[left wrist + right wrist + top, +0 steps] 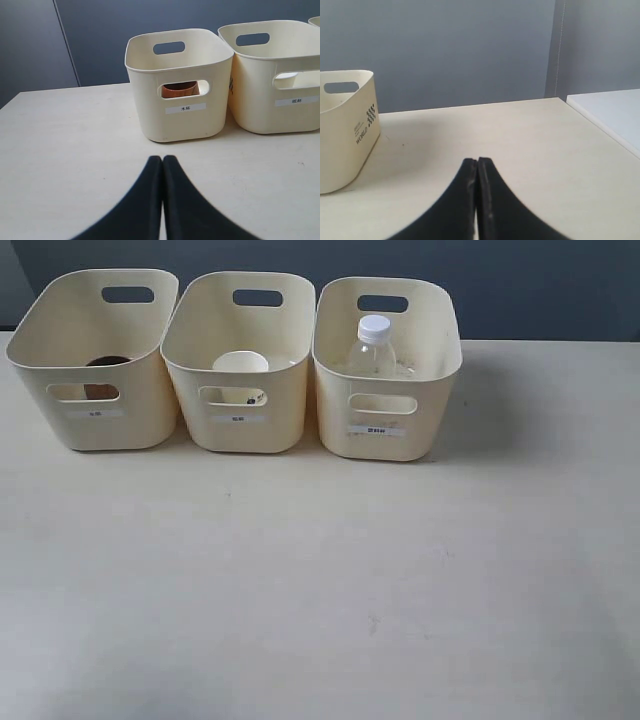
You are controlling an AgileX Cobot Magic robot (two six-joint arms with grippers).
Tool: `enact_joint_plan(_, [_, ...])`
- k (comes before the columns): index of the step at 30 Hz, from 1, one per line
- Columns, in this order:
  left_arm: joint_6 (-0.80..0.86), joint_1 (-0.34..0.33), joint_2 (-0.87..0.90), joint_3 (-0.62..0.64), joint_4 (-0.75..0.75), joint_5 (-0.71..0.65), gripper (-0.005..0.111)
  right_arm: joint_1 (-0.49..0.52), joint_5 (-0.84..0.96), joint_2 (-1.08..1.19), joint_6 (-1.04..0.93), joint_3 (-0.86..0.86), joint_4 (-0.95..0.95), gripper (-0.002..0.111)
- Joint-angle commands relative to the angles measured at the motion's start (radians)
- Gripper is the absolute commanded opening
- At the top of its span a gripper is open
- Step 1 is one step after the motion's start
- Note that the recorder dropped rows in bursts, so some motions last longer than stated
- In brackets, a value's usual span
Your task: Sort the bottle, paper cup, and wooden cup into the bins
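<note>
Three cream bins stand in a row at the back of the table. The left bin holds the wooden cup, seen through the handle cut-out. The paper cup sits in the middle bin. In the right bin the clear bottle stands upright with its white cap on. Neither arm shows in the exterior view. My left gripper is shut and empty, in front of the left bin. My right gripper is shut and empty too, beside the right bin.
The beige table stretches forward of the bins. A dark blue-grey wall stands behind them. In the right wrist view a white surface adjoins the table's far corner.
</note>
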State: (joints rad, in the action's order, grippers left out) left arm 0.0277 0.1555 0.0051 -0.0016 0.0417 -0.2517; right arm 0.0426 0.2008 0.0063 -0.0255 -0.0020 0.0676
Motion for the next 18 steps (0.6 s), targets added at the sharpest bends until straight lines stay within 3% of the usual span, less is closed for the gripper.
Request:
enact_joint_plan(1, [0.0, 0.005, -0.005, 0.002, 0.001, 0.013, 0.0, 0.004, -0.008, -0.006, 0.004, 0.002, -0.021, -0.001])
enact_joint_plan(18, [0.0, 0.005, -0.005, 0.002, 0.001, 0.013, 0.0, 0.004, 0.005, -0.006, 0.004, 0.002, -0.039, -0.001])
